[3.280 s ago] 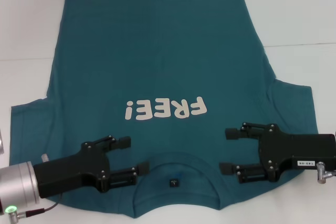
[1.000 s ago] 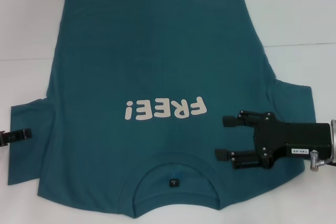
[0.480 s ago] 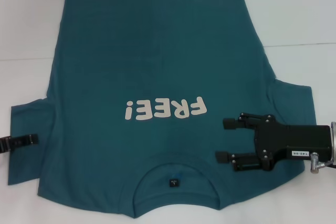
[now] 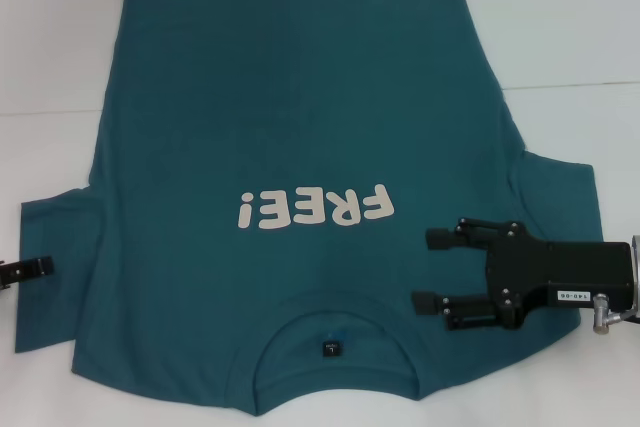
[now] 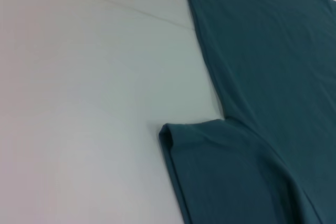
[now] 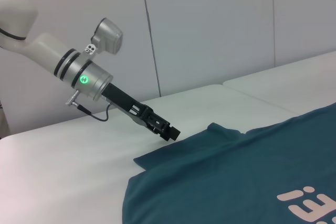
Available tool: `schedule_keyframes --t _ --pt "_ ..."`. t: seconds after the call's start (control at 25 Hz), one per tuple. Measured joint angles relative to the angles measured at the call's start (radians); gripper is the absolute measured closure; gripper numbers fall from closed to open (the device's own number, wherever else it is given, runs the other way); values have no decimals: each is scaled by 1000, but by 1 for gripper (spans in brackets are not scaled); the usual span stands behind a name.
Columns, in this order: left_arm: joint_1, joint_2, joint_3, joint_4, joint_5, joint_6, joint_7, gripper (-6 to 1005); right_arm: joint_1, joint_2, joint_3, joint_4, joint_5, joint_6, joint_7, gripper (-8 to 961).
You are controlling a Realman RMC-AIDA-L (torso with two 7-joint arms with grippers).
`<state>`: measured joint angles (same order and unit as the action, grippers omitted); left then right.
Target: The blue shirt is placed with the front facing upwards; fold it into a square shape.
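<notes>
The right gripper (image 4: 432, 269) is built as a matte black boxy block with two slim black fingers (image 4: 445, 237) on linkage bars, studded with small silver screws. A white label with dark print is fixed to its side, and a silver connector stub is seen at the wrist end. The left gripper (image 6: 170, 132) is likewise black and slender — it is mounted on a silver cylindrical wrist ringed with black bands, lit by a green lamp, with a thin black cable looped beneath; white rounded arm segments follow.
</notes>
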<state>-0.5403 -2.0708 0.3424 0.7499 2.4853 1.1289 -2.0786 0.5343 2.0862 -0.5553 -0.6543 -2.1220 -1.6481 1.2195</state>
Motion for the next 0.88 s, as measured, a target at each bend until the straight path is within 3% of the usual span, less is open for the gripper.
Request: schedule_keyframes --t 0.68,0.88 --pt "-8 0 2 -31 -4 65 0 151 -4 0 -5 4 -3 -2 3 42" --pt "-10 1 -2 -26 -7 73 -6 201 -7 0 -5 4 -3 -4 2 42"
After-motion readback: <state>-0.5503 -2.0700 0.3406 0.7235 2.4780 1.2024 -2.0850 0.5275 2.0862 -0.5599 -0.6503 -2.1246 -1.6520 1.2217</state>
